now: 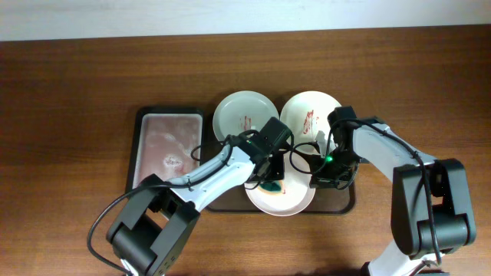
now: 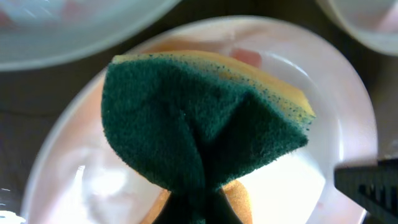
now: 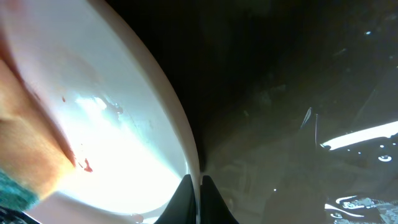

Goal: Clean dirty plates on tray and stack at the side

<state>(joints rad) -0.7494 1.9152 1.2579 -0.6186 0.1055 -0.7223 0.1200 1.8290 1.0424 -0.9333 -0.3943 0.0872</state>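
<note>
One sponge [image 2: 199, 124] pinched in left claw [image 1: 271, 172], right claw [image 3: 196, 185] nipping plate [image 3: 124, 124] rim

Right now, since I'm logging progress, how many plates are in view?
3: back-left plate, back-right plate, and front plate on the tray under the sponge. More may be hidden.

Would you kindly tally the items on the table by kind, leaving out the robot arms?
Round shallow white plates: 3
Rectangular trays: 2 (large dark brown tray, smaller black-rimmed pinkish tray)
Green-and-yellow sponge: 1
Total: 6
</note>
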